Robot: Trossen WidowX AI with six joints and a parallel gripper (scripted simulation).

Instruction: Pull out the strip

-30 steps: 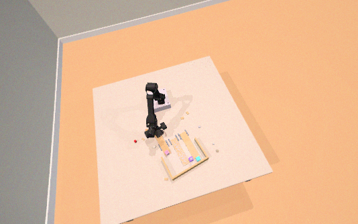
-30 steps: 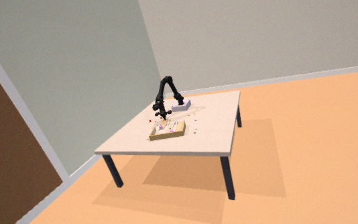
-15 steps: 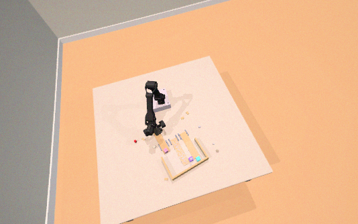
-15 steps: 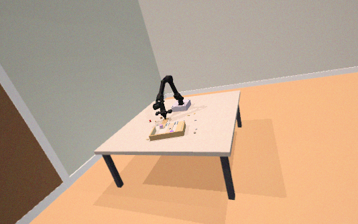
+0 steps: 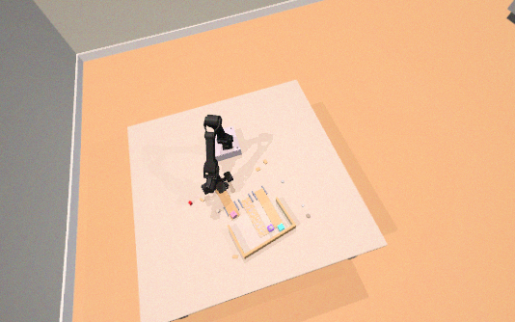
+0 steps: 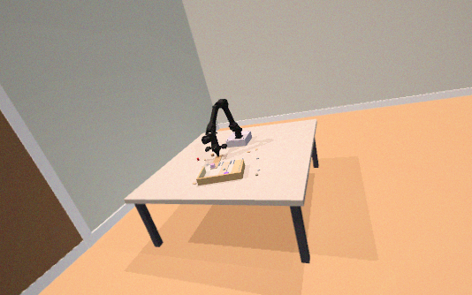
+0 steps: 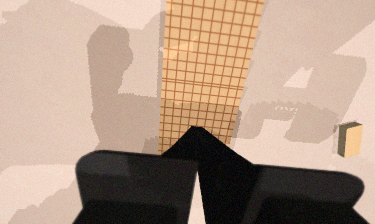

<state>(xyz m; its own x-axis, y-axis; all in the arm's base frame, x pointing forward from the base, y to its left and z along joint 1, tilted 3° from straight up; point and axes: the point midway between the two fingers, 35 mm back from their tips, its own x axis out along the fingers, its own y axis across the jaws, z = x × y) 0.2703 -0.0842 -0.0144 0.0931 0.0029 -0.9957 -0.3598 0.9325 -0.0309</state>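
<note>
My gripper (image 5: pixel 220 189) (image 6: pixel 217 155) (image 7: pixel 195 132) is shut on the near end of a thin strip with a grid pattern (image 5: pixel 226 201) (image 7: pixel 205 60). The strip lies low along the table, partly outside the wooden frame (image 5: pixel 268 242) (image 6: pixel 219 179). A pink cube (image 5: pixel 233 215) (image 6: pixel 212 166) rests on or at its far end. A dotted strip (image 5: pixel 254 214) and a plain strip (image 5: pixel 267 204) lie inside the frame. A purple cube (image 5: pixel 270 228) with a light mark and a cyan cube (image 5: pixel 281 227) are at their far ends. I cannot tell which cube is labelled; the fingertips hide the grip.
Short grey-blue rails (image 5: pixel 253 196) stand beside the strips at the frame's open side. A red piece (image 5: pixel 190 202) (image 6: pixel 198 159) lies left of the strip. A small tan block (image 7: pixel 353 140) is right of the fingers in the wrist view. Several other small bits lie around the frame.
</note>
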